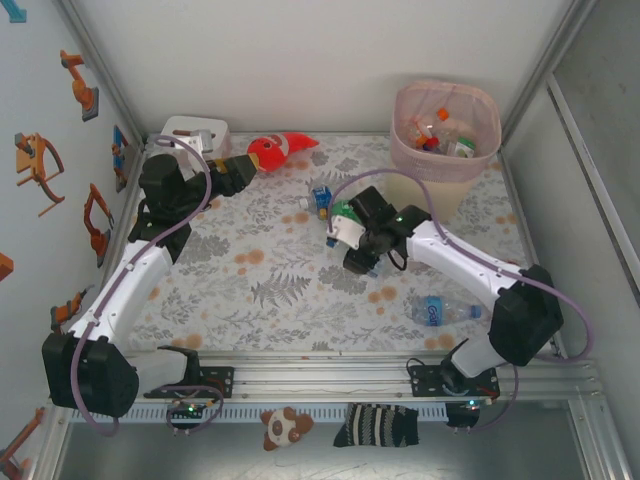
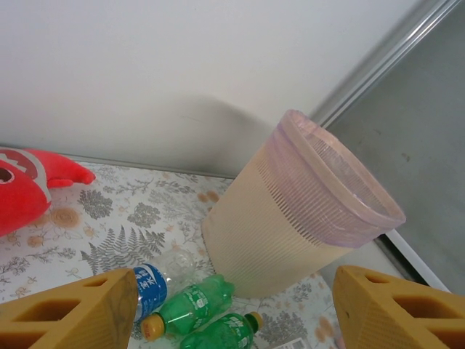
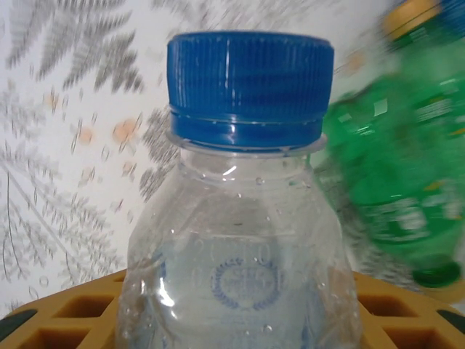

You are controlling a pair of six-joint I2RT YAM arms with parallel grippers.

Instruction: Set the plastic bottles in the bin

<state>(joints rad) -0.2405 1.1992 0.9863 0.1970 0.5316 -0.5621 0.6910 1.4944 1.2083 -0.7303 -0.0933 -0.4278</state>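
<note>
While the left claw hangs wide and empty, the right claw pinches a clear bottle, its blue cap pointing away from the wrist; the bin stands beyond, to the right, nearer this arm; the left wrist view adds green bottles at its foot.

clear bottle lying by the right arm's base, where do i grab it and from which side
Take the clear bottle around its blue-labelled middle, coming straight down from above. It lies on its side on the table, long axis roughly left to right in the top view, so the claw should close across its width, near side to far side.
</note>
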